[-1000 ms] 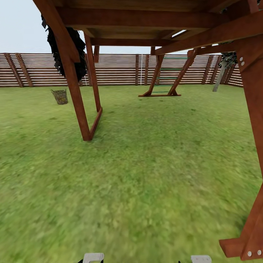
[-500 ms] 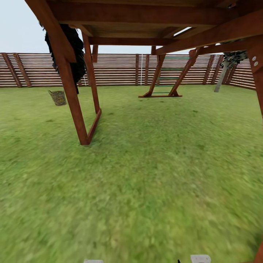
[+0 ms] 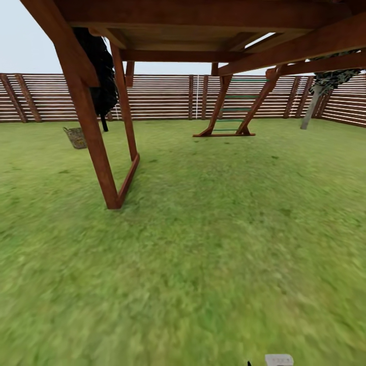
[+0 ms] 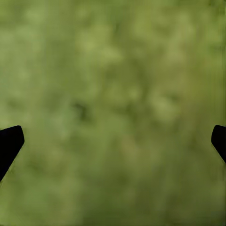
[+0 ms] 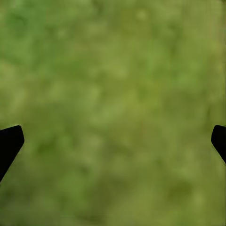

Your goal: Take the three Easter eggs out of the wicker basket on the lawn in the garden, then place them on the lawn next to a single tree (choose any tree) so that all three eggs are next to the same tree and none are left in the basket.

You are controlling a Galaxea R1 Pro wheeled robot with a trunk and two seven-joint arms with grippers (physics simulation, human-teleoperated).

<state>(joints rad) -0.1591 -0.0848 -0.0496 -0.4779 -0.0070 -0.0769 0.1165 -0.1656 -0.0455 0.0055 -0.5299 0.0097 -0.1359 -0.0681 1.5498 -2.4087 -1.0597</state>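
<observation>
Wicker first: the wicker basket (image 3: 75,137) sits far off at my left on the lawn (image 3: 203,244), partly behind a brown wooden post (image 3: 94,137) of the play frame I am driving under, with the black-trunked dark tree (image 3: 99,76) just beyond it (any eggs inside are too small to tell). Ahead stands the ladder (image 3: 231,107) against the slat fence (image 3: 162,96). Far right, a pale-trunked tree (image 3: 311,107) leans by the fence, my likely drop spot. Left gripper (image 4: 113,141) and right gripper (image 5: 113,141) both hang spread wide over bare grass, empty, kept clear for travel.
</observation>
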